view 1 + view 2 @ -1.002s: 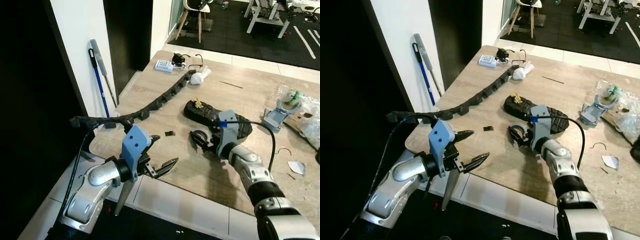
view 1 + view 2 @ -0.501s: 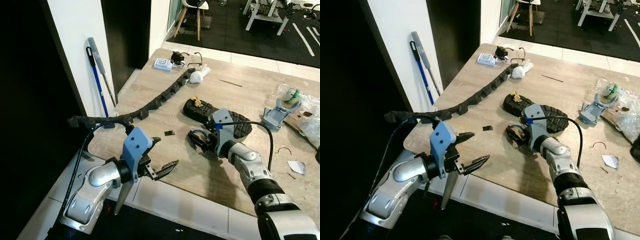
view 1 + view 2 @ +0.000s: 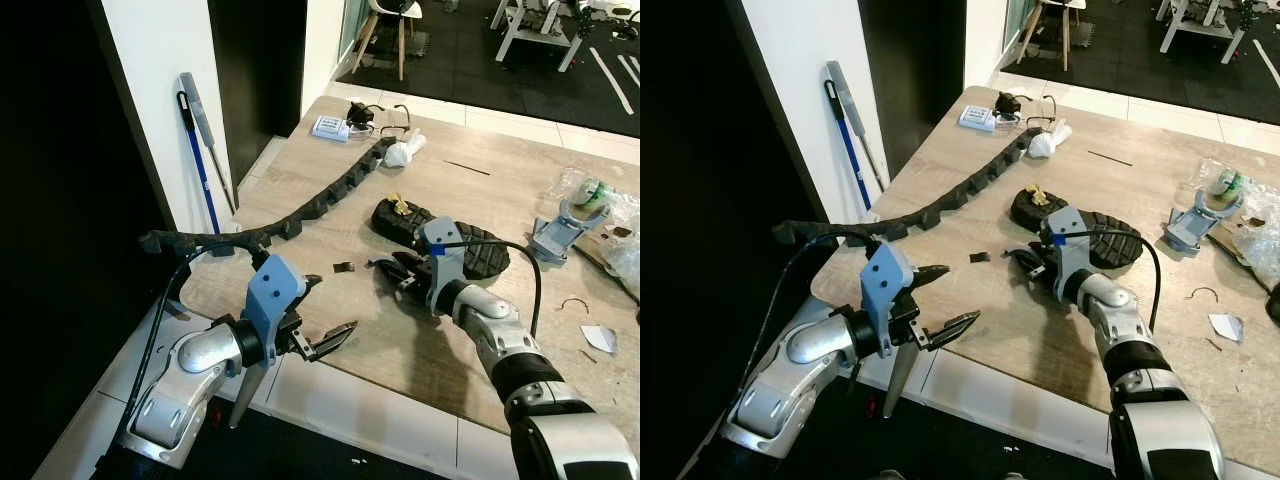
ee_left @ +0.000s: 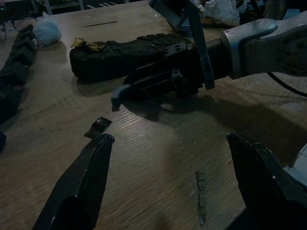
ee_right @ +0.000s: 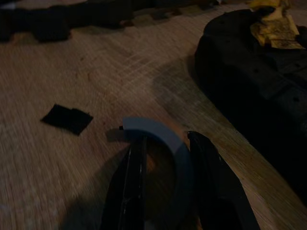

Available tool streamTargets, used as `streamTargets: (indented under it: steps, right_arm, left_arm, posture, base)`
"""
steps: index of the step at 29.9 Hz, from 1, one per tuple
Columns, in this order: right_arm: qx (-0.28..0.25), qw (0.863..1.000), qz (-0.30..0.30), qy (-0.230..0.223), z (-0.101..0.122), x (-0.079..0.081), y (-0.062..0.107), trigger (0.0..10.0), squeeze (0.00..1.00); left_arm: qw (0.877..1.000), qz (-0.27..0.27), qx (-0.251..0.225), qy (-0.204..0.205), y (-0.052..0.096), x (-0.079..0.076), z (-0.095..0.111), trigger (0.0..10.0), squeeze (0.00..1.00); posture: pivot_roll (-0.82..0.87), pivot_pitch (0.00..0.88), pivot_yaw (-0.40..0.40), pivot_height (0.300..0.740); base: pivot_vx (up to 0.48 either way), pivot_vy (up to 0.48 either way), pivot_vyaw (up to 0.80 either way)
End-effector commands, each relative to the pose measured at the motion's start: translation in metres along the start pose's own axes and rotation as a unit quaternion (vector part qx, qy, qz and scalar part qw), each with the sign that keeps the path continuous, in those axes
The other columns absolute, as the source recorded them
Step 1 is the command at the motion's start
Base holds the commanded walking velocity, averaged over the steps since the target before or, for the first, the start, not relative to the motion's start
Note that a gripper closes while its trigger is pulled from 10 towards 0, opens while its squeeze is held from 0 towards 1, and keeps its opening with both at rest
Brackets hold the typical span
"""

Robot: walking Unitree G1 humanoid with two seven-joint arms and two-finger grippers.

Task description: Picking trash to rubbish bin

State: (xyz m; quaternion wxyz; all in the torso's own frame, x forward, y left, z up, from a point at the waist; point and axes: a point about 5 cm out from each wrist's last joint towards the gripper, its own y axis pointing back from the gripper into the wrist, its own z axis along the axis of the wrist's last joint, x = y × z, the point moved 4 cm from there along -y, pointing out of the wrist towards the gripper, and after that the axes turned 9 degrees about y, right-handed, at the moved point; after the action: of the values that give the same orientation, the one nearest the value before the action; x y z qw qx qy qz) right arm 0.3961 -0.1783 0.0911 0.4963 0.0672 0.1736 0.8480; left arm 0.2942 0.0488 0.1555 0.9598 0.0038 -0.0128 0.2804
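Right wrist view puts me close over the right pincer (image 5: 163, 182): its two black fingers (image 5: 130, 187) are nearly closed, straddling the wall of a curved grey plastic piece (image 5: 158, 136), one finger inside the arc and one outside. From where I stand, that hand sits low on the wooden tabletop (image 3: 470, 185), just beside the black shoe sole (image 3: 445, 235), with a small black scrap (image 3: 343, 267) near it toward the long black cable chain (image 3: 300, 210). I'd judge the grey piece light, stiff and rather slick, so a pinch across the thin wall at mid-arc seems the sensible hold; it could twist or pop out if squeezed near an end. The left pincer (image 3: 322, 318) hangs at the near edge of the tabletop, fingers spread wide, holding nothing.
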Motion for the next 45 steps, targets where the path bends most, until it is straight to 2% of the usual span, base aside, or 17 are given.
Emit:
streamTargets:
  steps: [1, 8, 16, 23, 28, 29, 31, 33, 34, 35, 36, 37, 38, 39, 40, 43, 45]
  right_arm:
    - [0.043, 0.998, 0.011, -0.041, -0.027, 0.007, 0.001, 0.0, 0.00]
    - [-0.032, 0.996, 0.039, -0.079, 0.010, 0.008, -0.002, 0.0, 0.00]
    - [-0.179, 0.975, 0.089, -0.098, 0.107, 0.000, 0.016, 0.0, 0.00]
    - [-0.211, 0.965, 0.115, -0.107, 0.128, 0.003, 0.025, 0.0, 0.00]
    - [-0.241, 0.947, 0.150, -0.153, 0.143, 0.007, 0.034, 0.0, 0.00]
    - [-0.260, 0.940, 0.163, -0.148, 0.148, 0.012, 0.040, 0.0, 0.00]
    - [-0.271, 0.941, 0.163, -0.125, 0.151, 0.016, 0.043, 0.0, 0.00]
    - [-0.295, 0.944, 0.132, -0.068, 0.157, 0.022, 0.047, 0.0, 0.00]
    - [-0.295, 0.944, 0.132, -0.068, 0.157, 0.022, 0.047, 0.0, 0.00]
    - [-0.308, 0.945, 0.103, -0.036, 0.160, 0.026, 0.048, 0.0, 0.00]
    - [-0.320, 0.945, 0.068, -0.010, 0.163, 0.028, 0.049, 5.2, 0.00]
    - [-0.320, 0.945, 0.068, -0.010, 0.163, 0.028, 0.049, 5.2, 0.00]
    - [-0.336, 0.941, 0.032, 0.009, 0.165, 0.030, 0.051, 10.0, 0.00]
    - [-0.353, 0.935, -0.013, 0.032, 0.167, 0.031, 0.055, 10.0, 0.00]
    - [-0.353, 0.935, -0.013, 0.032, 0.167, 0.031, 0.055, 10.0, 0.00]
    - [-0.364, 0.922, -0.116, 0.061, 0.158, 0.027, 0.067, 10.0, 0.00]
    - [-0.360, 0.921, -0.131, 0.070, 0.156, 0.026, 0.070, 10.0, 0.00]
  left_arm:
    - [1.000, -0.011, 0.011, -0.003, 0.000, -0.006, -0.005, 10.0, 0.00]
    - [1.000, -0.008, 0.010, -0.007, -0.001, -0.003, -0.003, 10.0, 0.00]
    - [1.000, 0.000, 0.002, -0.003, 0.001, 0.002, 0.000, 10.0, 0.00]
    - [1.000, 0.001, -0.003, 0.000, 0.000, 0.002, 0.002, 10.0, 0.00]
    - [1.000, 0.009, -0.021, 0.014, -0.001, 0.004, 0.008, 10.0, 0.00]
    - [0.999, 0.023, -0.031, 0.024, 0.000, 0.007, 0.010, 10.0, 0.00]
    - [0.998, 0.040, -0.038, 0.029, 0.001, 0.012, 0.011, 10.0, 0.00]
    - [0.993, 0.107, -0.047, 0.020, 0.006, 0.030, 0.012, 10.0, 0.00]
    - [0.993, 0.107, -0.047, 0.020, 0.006, 0.030, 0.012, 10.0, 0.00]
    - [0.985, 0.159, -0.061, 0.021, 0.012, 0.044, 0.014, 10.0, 0.00]
    - [0.975, 0.209, -0.073, 0.021, 0.019, 0.056, 0.016, 10.0, 0.00]
    - [0.975, 0.209, -0.073, 0.021, 0.019, 0.056, 0.016, 10.0, 0.00]
    - [0.962, 0.256, -0.086, 0.037, 0.027, 0.067, 0.017, 10.0, 0.00]
    - [0.945, 0.309, -0.099, 0.033, 0.038, 0.079, 0.021, 10.0, 0.00]
    - [0.945, 0.309, -0.099, 0.033, 0.038, 0.079, 0.021, 10.0, 0.00]
    - [0.903, 0.417, -0.098, 0.032, 0.070, 0.094, 0.018, 10.0, 0.00]
    - [0.897, 0.430, -0.095, 0.034, 0.074, 0.094, 0.016, 10.0, 0.00]
  posture:
    - [0.00, 0.180, -0.009, 0.740]
    - [0.00, 0.171, -0.011, 0.740]
    - [-0.01, 0.162, -0.013, 0.740]
    - [-0.01, 0.153, -0.016, 0.740]
    - [-0.01, 0.144, -0.018, 0.740]
    - [-0.01, 0.133, -0.020, 0.740]
    - [-0.01, 0.133, -0.020, 0.740]
    - [-0.01, 0.123, -0.021, 0.740]
    - [-0.01, 0.123, -0.021, 0.740]
    - [-0.02, 0.116, -0.021, 0.740]
    - [-0.02, 0.108, -0.023, 0.740]
    - [-0.02, 0.108, -0.023, 0.740]
    - [-0.02, 0.105, -0.024, 0.740]
    - [-0.02, 0.103, -0.025, 0.740]
    - [-0.02, 0.103, -0.025, 0.740]
    - [-0.01, 0.089, -0.034, 0.740]
    - [-0.01, 0.089, -0.036, 0.740]
  base:
    - [0.000, 0.000, 0.00]
    - [0.000, 0.000, 0.00]
    - [0.000, 0.000, 0.00]
    - [0.000, 0.000, 0.00]
    - [0.000, 0.000, 0.00]
    - [0.000, 0.000, 0.00]
    - [0.000, 0.000, 0.00]
    - [0.000, 0.000, 0.00]
    - [0.000, 0.000, 0.00]
    - [0.000, 0.000, 0.00]
    - [0.000, 0.000, 0.00]
    - [0.000, 0.000, 0.00]
    - [0.000, 0.000, 0.00]
    - [0.000, 0.000, 0.00]
    - [0.000, 0.000, 0.00]
    - [0.000, 0.000, 0.00]
    - [0.000, 0.000, 0.00]
